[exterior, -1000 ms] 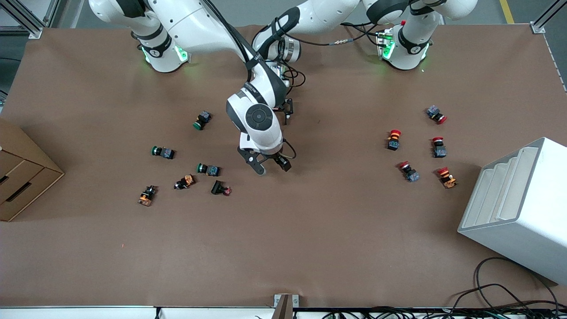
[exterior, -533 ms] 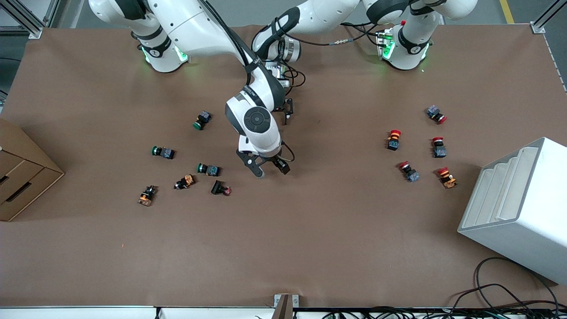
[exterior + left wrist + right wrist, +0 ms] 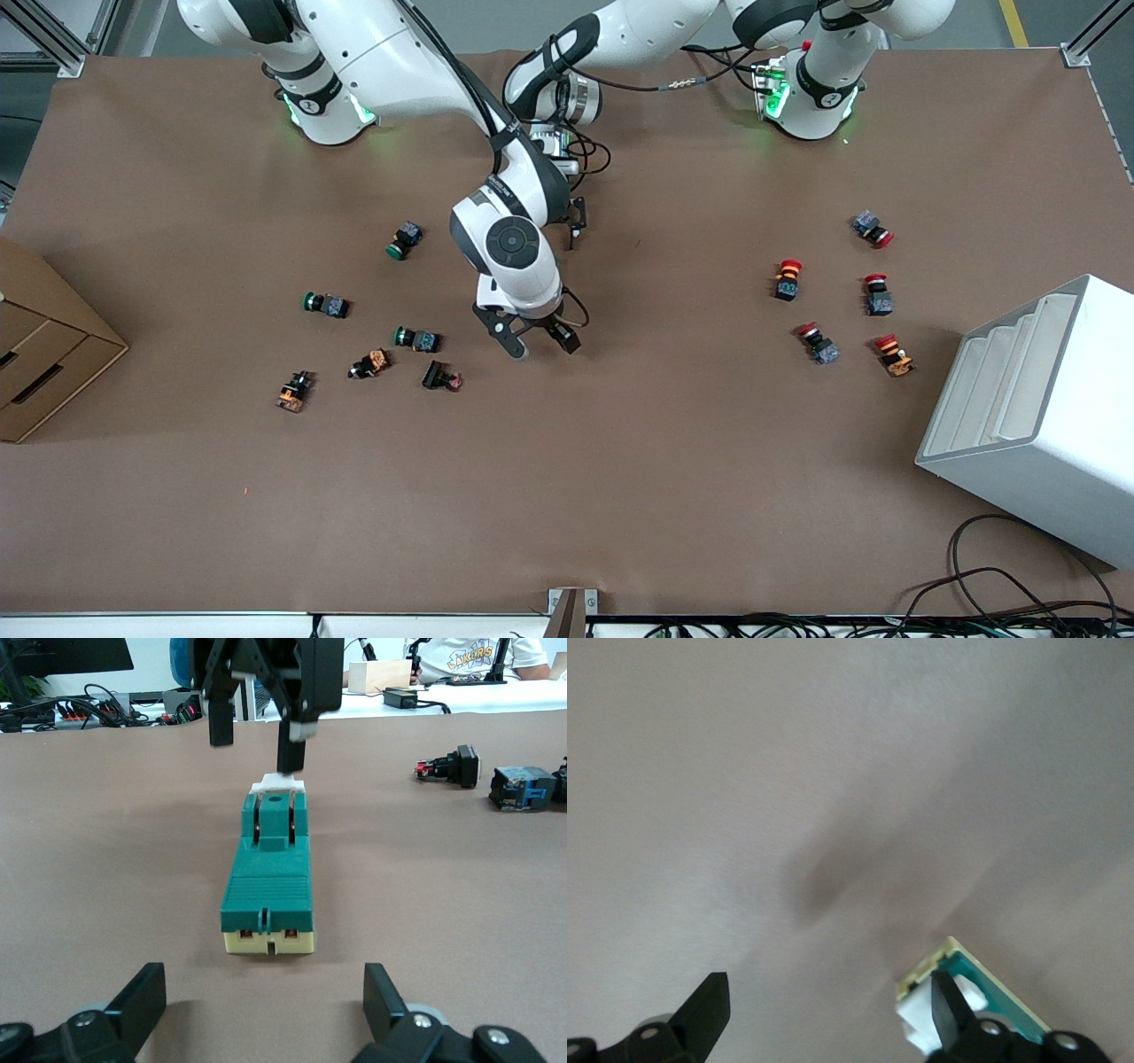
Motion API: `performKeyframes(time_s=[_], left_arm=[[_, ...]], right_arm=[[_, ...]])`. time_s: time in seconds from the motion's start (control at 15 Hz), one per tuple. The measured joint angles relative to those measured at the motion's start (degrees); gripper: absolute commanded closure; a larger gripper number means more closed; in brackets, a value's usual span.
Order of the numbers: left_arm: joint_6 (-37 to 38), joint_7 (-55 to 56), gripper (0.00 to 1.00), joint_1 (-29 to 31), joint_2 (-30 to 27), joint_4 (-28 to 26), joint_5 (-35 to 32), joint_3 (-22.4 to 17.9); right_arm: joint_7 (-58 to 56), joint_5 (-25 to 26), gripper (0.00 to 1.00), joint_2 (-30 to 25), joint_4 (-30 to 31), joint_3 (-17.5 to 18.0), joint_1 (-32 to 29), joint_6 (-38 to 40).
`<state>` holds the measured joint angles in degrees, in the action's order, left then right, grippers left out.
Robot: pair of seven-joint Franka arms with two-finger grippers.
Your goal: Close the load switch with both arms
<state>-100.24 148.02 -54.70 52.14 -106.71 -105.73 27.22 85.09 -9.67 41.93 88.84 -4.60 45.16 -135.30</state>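
The load switch point(image 3: 268, 875), a dark green oblong block with a cream end, lies flat on the brown table. Its white handle point(image 3: 279, 785) is at the end away from my left gripper. My left gripper point(image 3: 263, 1005) is low and open, a short way off the cream end, touching nothing. My right gripper point(image 3: 257, 725) hangs open over the handle end, with one fingertip point(image 3: 291, 734) right at the white handle. In the right wrist view the switch point(image 3: 976, 985) shows beside one finger of the right gripper point(image 3: 828, 1005). In the front view the right arm's wrist hides the switch; the right gripper point(image 3: 536, 341) and the left gripper point(image 3: 576, 221) both show.
Green, orange and black push buttons point(image 3: 416, 338) lie scattered toward the right arm's end. Several red push buttons point(image 3: 787, 279) lie toward the left arm's end, near a white stepped rack point(image 3: 1036, 416). A cardboard box point(image 3: 44, 354) sits at the right arm's table edge.
The right arm's wrist and gripper have shifted slightly. The left arm has not visibly moved.
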Motion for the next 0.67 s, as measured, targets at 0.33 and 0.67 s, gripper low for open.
performKeyframes(time_s=[0.33, 0.67], left_arm=[[-0.36, -6.69, 0.01, -0.14, 0.04, 5.4, 7.74, 0.33], [-2.28, -13.37, 0.01, -0.15, 0.07, 13.64, 17.3, 0.36]], right_arm=[[-15.21, 0.02, 0.0, -2.32, -3.55, -0.45, -6.12, 8.72], [-40.49, 1.27, 0.0, -11.13, -4.12, -0.78, -16.91, 25.39]])
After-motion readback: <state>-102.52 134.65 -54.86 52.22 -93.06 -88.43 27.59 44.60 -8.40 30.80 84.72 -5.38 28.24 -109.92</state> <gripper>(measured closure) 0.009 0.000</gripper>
